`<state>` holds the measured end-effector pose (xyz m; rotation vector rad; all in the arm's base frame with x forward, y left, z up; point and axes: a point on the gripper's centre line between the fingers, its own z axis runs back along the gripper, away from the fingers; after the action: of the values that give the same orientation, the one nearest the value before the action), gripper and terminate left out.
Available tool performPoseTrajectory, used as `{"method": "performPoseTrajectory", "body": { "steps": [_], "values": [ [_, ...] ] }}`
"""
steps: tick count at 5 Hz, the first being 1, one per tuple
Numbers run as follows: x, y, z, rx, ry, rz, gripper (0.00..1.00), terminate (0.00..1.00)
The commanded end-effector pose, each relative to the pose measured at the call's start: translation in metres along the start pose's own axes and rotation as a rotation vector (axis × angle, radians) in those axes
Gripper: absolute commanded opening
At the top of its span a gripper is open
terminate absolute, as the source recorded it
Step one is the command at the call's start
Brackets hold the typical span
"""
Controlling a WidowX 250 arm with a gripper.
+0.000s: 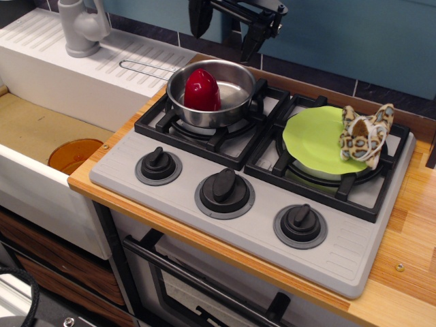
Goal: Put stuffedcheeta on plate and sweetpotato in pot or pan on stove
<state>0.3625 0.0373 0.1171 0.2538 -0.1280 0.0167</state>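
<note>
Backdrop: teal wall with a dark tile strip behind a wooden counter (409, 231) that carries the stove (259, 170).
Stove: grey cooktop with black grates and three dark knobs (224, 189) along its front.
Pan: shiny steel pan (235, 92) on the rear left burner, its wire handle reaching left over the white drainboard (82, 61).
Sweetpotato: dark red sweetpotato (201, 90) stands upright inside the pan, at its left side, pointed end up.
Plate: lime-green plate (313, 139) on the right burner.
Stuffedcheeta: spotted stuffedcheeta (366, 136) lies on the plate's right edge, partly overhanging the rim.
Pincer: black pincer (223, 30) hangs above and behind the pan, fingers spread and empty, apart from the sweetpotato.
Sink side: grey faucet (82, 26) at top left; an orange bowl (73, 155) sits down in the basin.
</note>
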Motion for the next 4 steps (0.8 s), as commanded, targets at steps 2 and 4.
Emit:
{"method": "performPoseTrajectory", "body": {
  "steps": [2, 4],
  "values": [
    [-0.008, -0.041, 0.051, 0.038, -0.046, 0.066, 1.0, 0.0],
    [-0.013, -0.071, 0.052, 0.002, -0.055, 0.106, 1.0, 0.0]
  ]
}}
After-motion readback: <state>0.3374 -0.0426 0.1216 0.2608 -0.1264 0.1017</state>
